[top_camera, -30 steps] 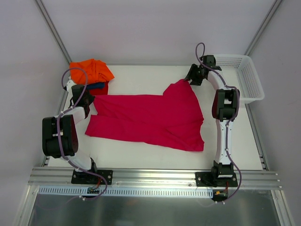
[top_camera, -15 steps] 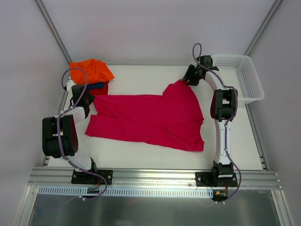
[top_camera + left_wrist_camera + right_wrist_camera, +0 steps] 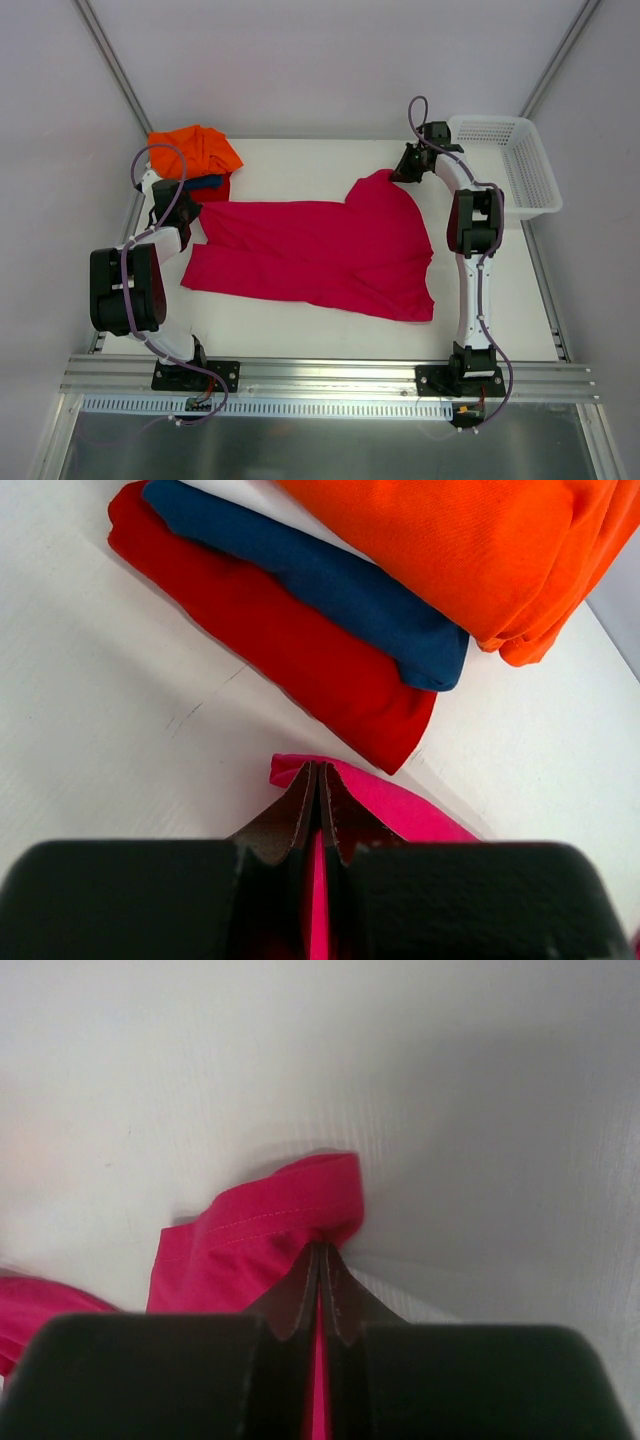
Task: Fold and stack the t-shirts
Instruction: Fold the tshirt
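Two grips | left tool (image 3: 318, 785) pinching magenta t-shirt (image 3: 310, 250) corner, folded stack (image 3: 300, 670) just ahead | right tool (image 3: 320, 1260) pinching its hem | step: likely spreading | next: pull taut, fold

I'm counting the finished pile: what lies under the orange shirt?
A white shirt, then a dark blue one, sticks out beneath the orange shirt, and a red shirt beneath that. Only their edges show; anything further under the pile is covered.
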